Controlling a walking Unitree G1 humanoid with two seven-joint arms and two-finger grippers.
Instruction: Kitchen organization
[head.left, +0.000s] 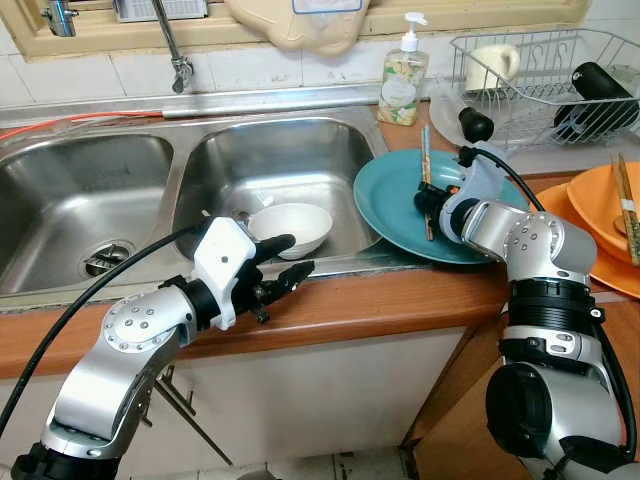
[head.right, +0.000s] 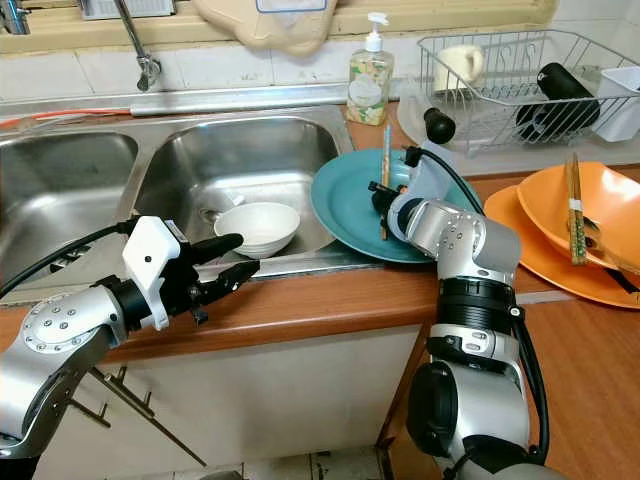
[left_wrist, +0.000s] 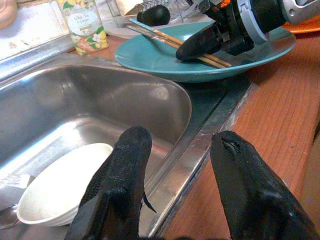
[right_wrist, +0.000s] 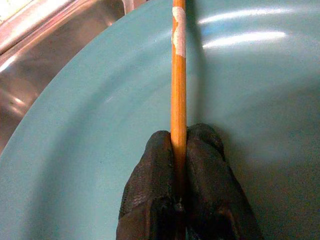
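Nearest the head camera, the left gripper (head.left: 285, 262) hovers over the front edge of the wooden table (head.left: 380, 300), just before the rim of the right-hand basin of the sink (head.left: 270, 160). Its two black fingers (left_wrist: 125, 170) are spread wide with nothing between them. A white bowl (head.left: 295, 225) sits in that basin, just beyond the fingertips.

Further along the table, the right gripper (head.right: 378, 200) reaches over a teal plate (head.left: 385, 205) that lies on the table with one side overhanging the sink rim. Its fingers are pressed together on a pair of wooden chopsticks (head.left: 426, 175), held about a third of the way along, with the longer part lying across the plate toward the soap bottle (head.left: 402, 85). An orange plate (head.right: 600, 215) with more chopsticks sits at the table's right edge, in front of a wire dish rack (head.right: 500, 85).

One risk is that the grip is only about a third of the way along the sticks, so they could pivot or slip free on lifting and drop into the sink. Dragging them could also nudge the overhanging plate off the rim.

From the right wrist, the sticks look like a single shaft pinched between the fingers; the left wrist view shows two separate sticks side by side.
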